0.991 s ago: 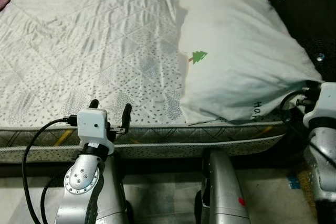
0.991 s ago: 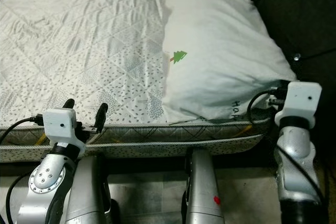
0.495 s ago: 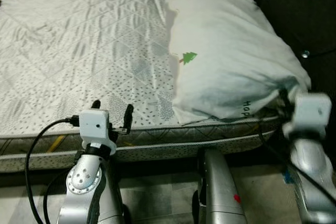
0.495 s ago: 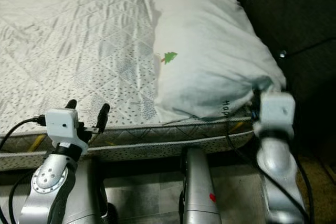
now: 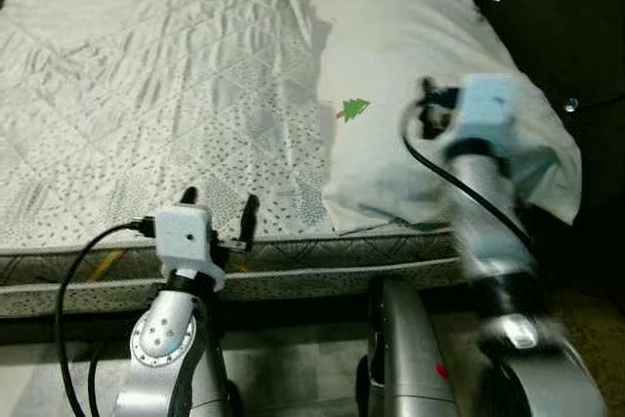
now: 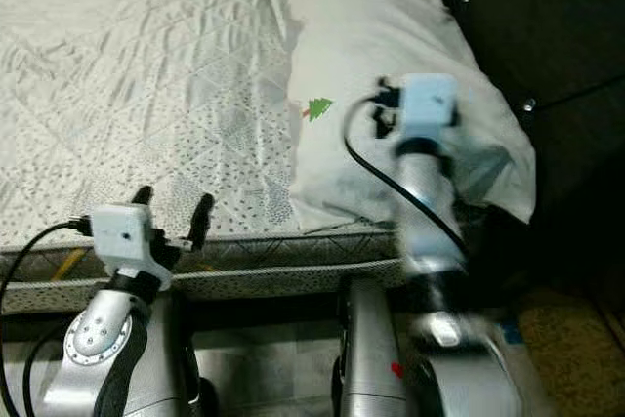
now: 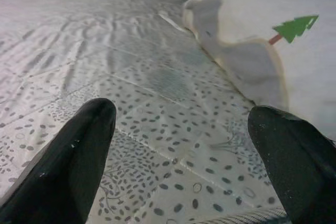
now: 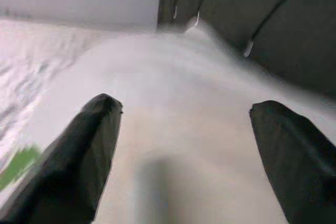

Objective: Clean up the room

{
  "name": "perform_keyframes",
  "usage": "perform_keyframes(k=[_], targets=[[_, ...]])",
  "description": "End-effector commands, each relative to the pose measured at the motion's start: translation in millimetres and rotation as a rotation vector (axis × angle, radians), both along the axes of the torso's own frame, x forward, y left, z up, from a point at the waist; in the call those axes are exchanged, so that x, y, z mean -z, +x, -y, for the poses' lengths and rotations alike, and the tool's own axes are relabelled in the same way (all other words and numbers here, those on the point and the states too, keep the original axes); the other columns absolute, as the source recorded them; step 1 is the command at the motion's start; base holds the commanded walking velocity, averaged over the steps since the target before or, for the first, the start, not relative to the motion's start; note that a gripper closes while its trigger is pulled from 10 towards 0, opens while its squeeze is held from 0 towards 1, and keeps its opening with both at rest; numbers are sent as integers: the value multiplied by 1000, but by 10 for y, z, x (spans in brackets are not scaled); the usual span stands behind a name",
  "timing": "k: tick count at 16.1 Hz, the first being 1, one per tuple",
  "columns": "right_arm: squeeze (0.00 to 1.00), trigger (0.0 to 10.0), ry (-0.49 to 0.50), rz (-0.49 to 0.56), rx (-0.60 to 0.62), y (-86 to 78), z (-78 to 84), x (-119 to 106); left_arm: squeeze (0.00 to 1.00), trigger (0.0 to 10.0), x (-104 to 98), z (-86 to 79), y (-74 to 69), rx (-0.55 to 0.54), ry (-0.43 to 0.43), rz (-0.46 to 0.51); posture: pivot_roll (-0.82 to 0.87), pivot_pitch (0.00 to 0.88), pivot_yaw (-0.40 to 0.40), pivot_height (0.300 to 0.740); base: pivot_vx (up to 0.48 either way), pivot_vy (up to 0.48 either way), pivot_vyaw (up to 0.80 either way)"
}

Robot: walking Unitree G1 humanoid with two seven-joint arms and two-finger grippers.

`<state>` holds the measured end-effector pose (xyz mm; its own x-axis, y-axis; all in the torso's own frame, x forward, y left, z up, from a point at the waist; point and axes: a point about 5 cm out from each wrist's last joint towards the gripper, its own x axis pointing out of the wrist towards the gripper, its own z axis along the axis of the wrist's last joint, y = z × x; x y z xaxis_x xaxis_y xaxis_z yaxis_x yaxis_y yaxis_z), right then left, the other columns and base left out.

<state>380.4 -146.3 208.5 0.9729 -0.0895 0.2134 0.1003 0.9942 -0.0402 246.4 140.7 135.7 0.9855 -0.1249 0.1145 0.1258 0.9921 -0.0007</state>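
Change noted: a second ago the right gripper [image 8: 184, 145] sat at the near right corner of the pillow [image 5: 430, 65], at the bed's near edge. It has since lifted and swung inward, and is now raised above the middle of the pillow, motion-blurred in the head views. The pillow's near right corner, previously bunched at the gripper, now lies loose and drapes over the mattress edge.

Assessment: the corner appears to have been let go, so the pillow has been placed or adjusted. It lies at the right end of the bed [image 5: 146, 65], against the dark headboard [image 6: 547, 17], its green tree print [image 5: 354, 109] facing up. The arm looks to be moving either to pat the pillow flat or to pull away; which cannot be settled from these views.

Right arm pose: forearm raised steeply from the near edge, wrist over the pillow, fingers [image 8: 94, 145] spread wide and grasping nothing, pointing along the pillow toward its far end.

Left arm pose: the left gripper [image 7: 184, 145] is held at the near edge of the bed, fingers [image 7: 79, 150] released and spread, empty, just over the quilted sheet and left of the pillow.
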Motion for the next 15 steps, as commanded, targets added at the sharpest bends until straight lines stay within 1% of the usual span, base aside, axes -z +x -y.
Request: perform_keyframes(k=[1,2,3,4,5,6,7,8,9,10,11,12,13,14,15], targets=[[1000,10000,71,-231,29,54,18,425,0,10000,-12,-34,-21,-9,18,-6,65,163,-41,491,0,0,0],[1000,10000,85,-327,46,52,21,579,0,10000,-12,-47,-22,-15,21,-7,67,163,-42,491,0,0,0],[1000,10000,173,-441,65,8,41,801,0,10000,-7,-59,-32,-22,22,-12,71,163,-45,491,0,0,0],[1000,10000,219,-522,76,-50,55,987,0,10000,3,-64,-44,-27,22,-20,74,163,-47,491,0,0,0],[1000,10000,236,-554,95,-97,83,1094,0,10000,15,-56,-52,-30,30,-26,72,162,-47,491,0,0,0],[467,10000,265,-521,95,-108,94,1091,0,10000,20,-60,-47,-46,45,-25,67,160,-45,491,0,0,0],[0,10000,278,-450,90,-77,94,1002,0,10000,23,-64,-34,-54,48,-24,63,156,-42,491,0,0,0],[0,10000,252,-311,58,-20,70,793,0,10000,18,-74,-9,-66,43,-19,54,148,-37,491,0,0,0],[0,10000,213,-182,2,15,-3,560,0,10000,-2,-92,31,-92,44,-9,46,142,-33,491,0,0,0],[0,10000,218,-63,-73,19,-94,344,0,10000,-28,-105,91,-114,47,1,39,127,-31,491,0,0,0],[0,10000,205,-34,-93,12,-117,292,0,10000,-39,-112,110,-123,50,8,36,122,-30,491,0,0,0],[0,10000,181,36,-149,-45,-178,179,0,10000,-67,-129,159,-139,44,19,29,107,-29,491,0,0,0],[0,10000,143,72,-191,-121,-239,140,0,10000,-86,-166,199,-176,44,31,18,83,-25,491,0,0,0],[0,10000,127,87,-191,-149,-243,138,0,10000,-91,-177,208,-183,49,36,14,79,-23,491,0,0,0],[0,10000,146,103,-196,-242,-222,147,0,10000,-104,-217,259,-213,57,55,-7,47,-15,491,0,0,0]])
